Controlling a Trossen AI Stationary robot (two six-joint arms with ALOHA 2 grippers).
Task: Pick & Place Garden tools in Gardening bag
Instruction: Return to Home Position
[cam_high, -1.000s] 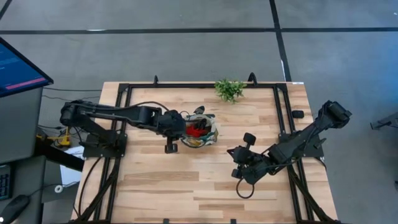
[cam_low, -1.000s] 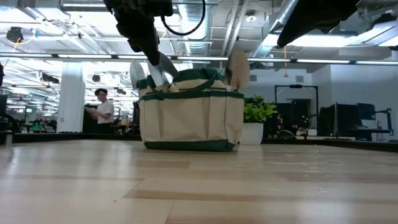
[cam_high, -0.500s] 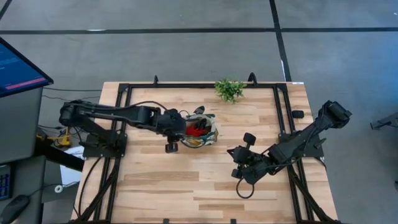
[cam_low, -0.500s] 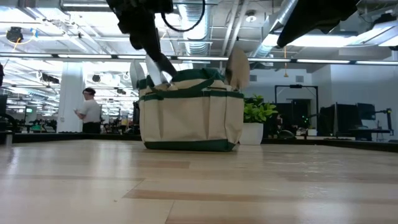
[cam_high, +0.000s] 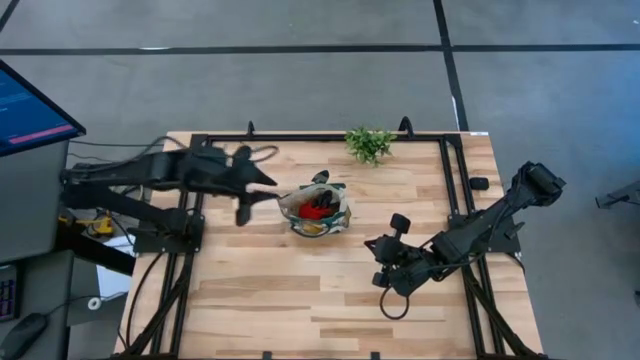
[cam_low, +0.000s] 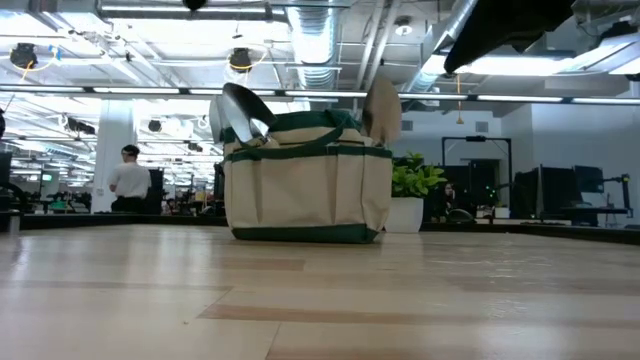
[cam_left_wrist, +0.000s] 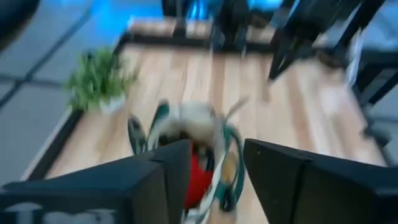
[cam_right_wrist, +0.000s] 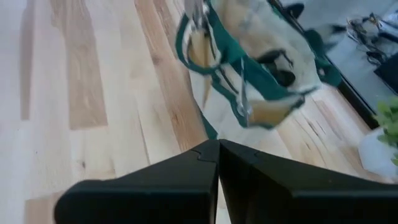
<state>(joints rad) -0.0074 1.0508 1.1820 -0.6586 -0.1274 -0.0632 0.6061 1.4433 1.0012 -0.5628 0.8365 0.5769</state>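
The gardening bag (cam_high: 317, 209) stands near the table's middle, beige with dark green trim (cam_low: 305, 175). Two silver trowel blades (cam_low: 240, 112) (cam_low: 382, 108) stick up out of its top, and a red item (cam_left_wrist: 198, 177) lies inside. My left gripper (cam_high: 262, 184) hovers open to the left of the bag and above it; the left wrist view shows the bag (cam_left_wrist: 193, 134) beyond the gap between the fingers. My right gripper (cam_high: 375, 248) is shut (cam_right_wrist: 217, 149), to the right of the bag and nearer the front, and points at the bag (cam_right_wrist: 261, 74).
A leafy green plant sprig (cam_high: 369, 143) stands at the table's far edge. A small black object (cam_high: 479, 184) lies by the right rail. A black frame (cam_high: 200, 150) runs round the table. Bare wood (cam_high: 300, 300) lies in front of the bag. A person (cam_low: 130, 180) stands in the room behind.
My left gripper has let go of a trowel at the bag's left side, risen out of the low view and pulled back toward the table's left edge. The trowel stays in the bag with its blade sticking up. My right arm has kept still.
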